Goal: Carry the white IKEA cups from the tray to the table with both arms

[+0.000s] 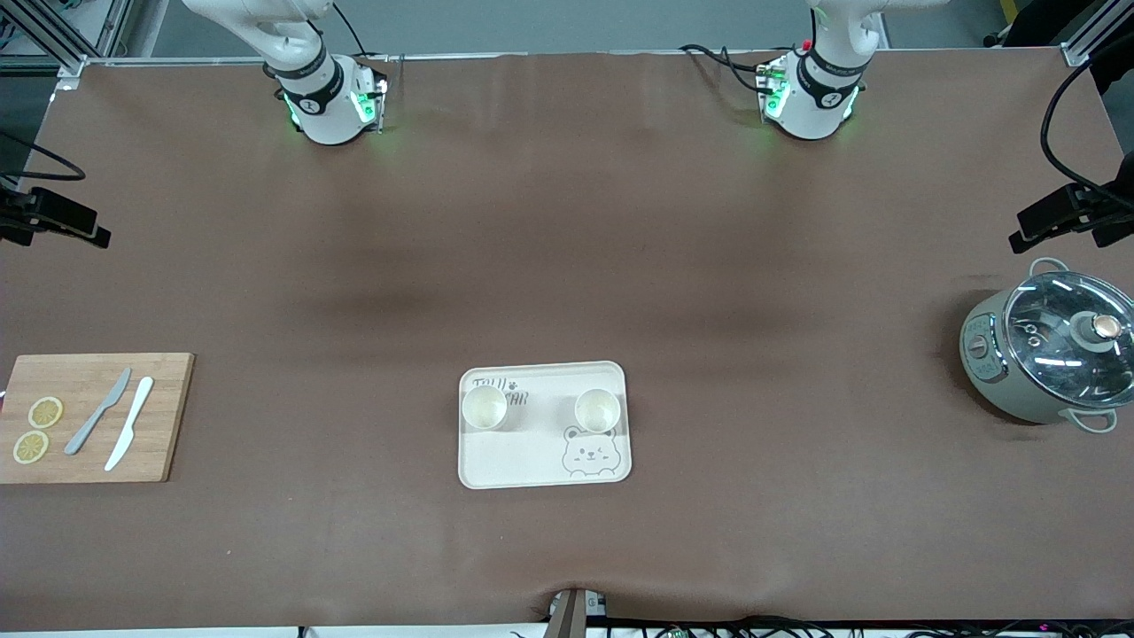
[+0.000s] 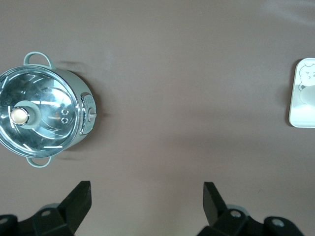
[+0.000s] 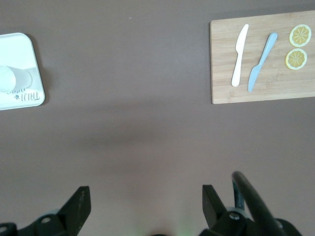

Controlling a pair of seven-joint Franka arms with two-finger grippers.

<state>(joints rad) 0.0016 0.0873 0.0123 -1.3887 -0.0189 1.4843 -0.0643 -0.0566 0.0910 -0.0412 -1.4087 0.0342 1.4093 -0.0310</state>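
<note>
Two white IKEA cups stand upright on the cream bear-printed tray [image 1: 532, 456]: one [image 1: 485, 408] toward the right arm's end, one [image 1: 597, 410] toward the left arm's end, above the bear drawing. Both grippers show at the side edges of the front view, which also shows the arm bases. My left gripper [image 2: 146, 196] is open and empty, high over bare table between the pot and the tray [image 2: 295, 115]; one cup [image 2: 309, 94] shows at the frame edge. My right gripper [image 3: 146, 196] is open and empty, high over bare table between the tray [image 3: 27, 51] and the cutting board; one cup [image 3: 14, 78] shows there.
A grey-green pot with a glass lid [image 1: 1050, 354] stands at the left arm's end; it also shows in the left wrist view [image 2: 42, 115]. A wooden cutting board [image 1: 93, 416] with two knives and two lemon slices lies at the right arm's end, also in the right wrist view [image 3: 261, 88].
</note>
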